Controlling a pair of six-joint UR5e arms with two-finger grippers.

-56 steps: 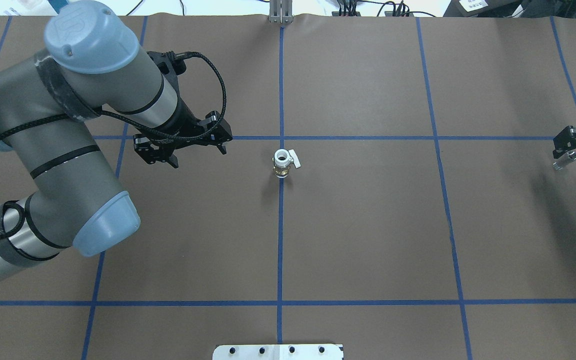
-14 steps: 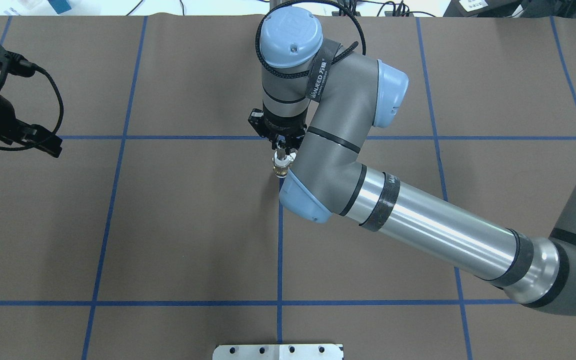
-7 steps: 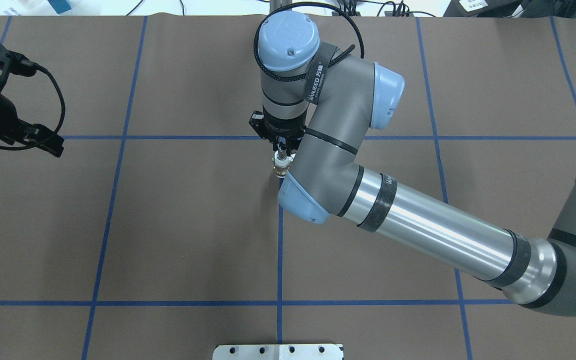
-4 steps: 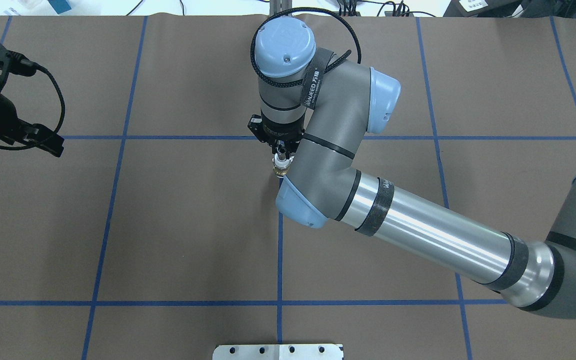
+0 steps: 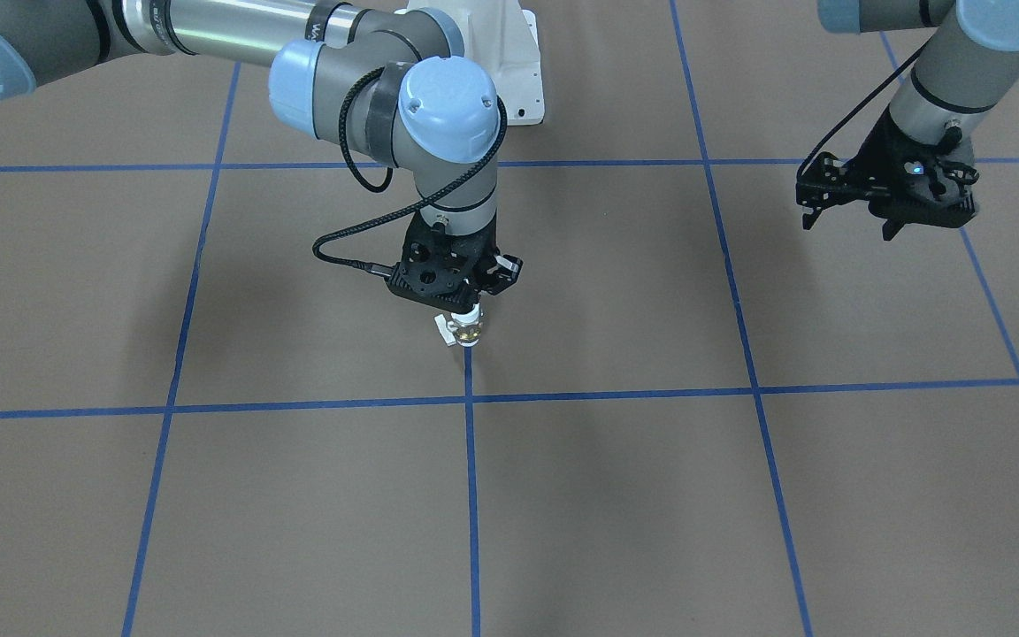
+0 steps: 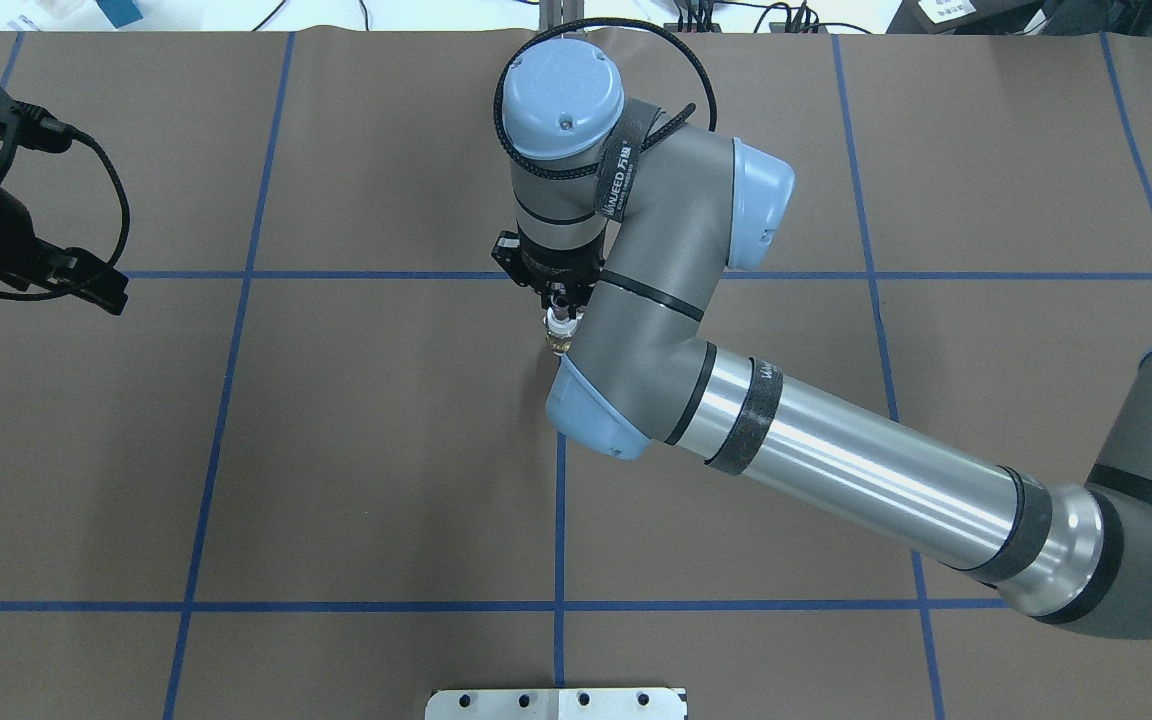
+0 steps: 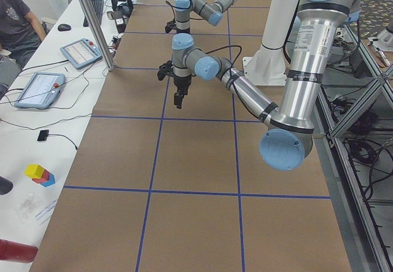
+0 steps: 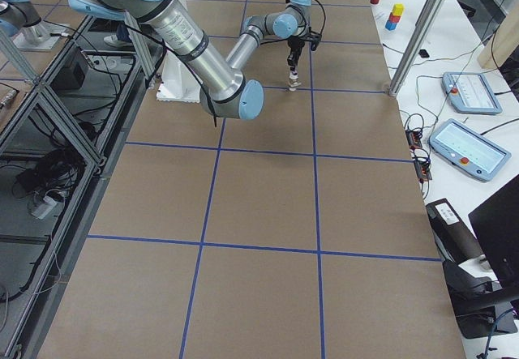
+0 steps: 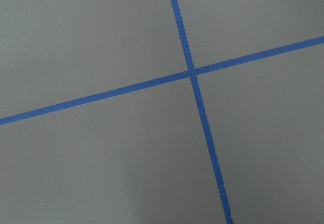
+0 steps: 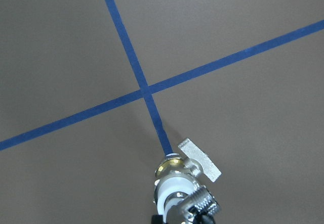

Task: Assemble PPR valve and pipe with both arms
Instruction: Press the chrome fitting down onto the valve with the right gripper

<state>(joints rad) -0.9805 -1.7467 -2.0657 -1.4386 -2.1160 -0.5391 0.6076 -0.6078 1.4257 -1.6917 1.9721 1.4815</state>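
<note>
My right end effector [image 5: 467,310] pinches the pipe [image 10: 198,202] directly over the PPR valve [image 5: 467,331], which stands upright mid-way across the surface [image 5: 616,495]. My left end effector [image 5: 846,223] hangs spread, well off toward the left edge.

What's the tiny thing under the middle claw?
On the brown table with blue tape lines, find the black right gripper pointing down. Beneath it, on a blue line, stands the PPR valve: tiny white plastic with a brass middle and side tab, unlike the silvery metal pipe atop it.

Bright even light casts soft shadows on the table [image 5: 739,531], glare streaking the right arm [image 6: 866,480]
</note>
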